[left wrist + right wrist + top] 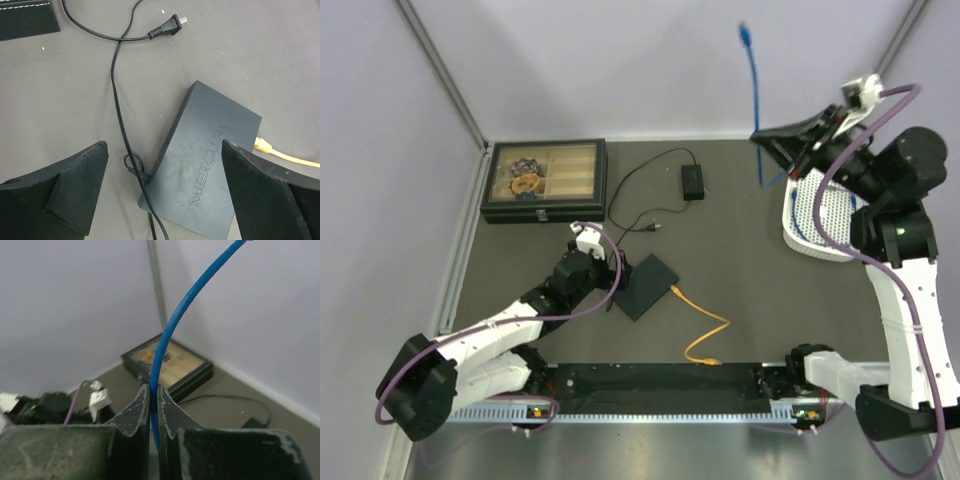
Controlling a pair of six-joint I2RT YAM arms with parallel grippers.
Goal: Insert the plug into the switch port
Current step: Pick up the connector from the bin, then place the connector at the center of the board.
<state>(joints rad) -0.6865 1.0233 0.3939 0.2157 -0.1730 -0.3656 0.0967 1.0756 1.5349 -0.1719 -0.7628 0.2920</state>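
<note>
The switch, a flat dark grey box point(645, 286) marked MERCURY point(207, 170), lies on the table mat. Its port sockets face away from both views. My left gripper point(162, 145) hovers just above the box, jaws wide open, one finger point(75, 185) left of it and the other over its right part. My right gripper point(761, 137) is raised high at the right, shut on a blue cable point(175, 325). The cable rises from the jaws to its plug point(744, 33), which hangs in the air against the back wall. In the right wrist view the plug is out of view.
A yellow cable point(705, 325) ends at the box's right edge point(262, 146). A black power brick point(693, 181) trails a thin lead that meets the box's left edge point(142, 175), its mains plug point(167, 27) loose. A compartment case point(544, 179) stands back left, a white basket point(817, 215) right.
</note>
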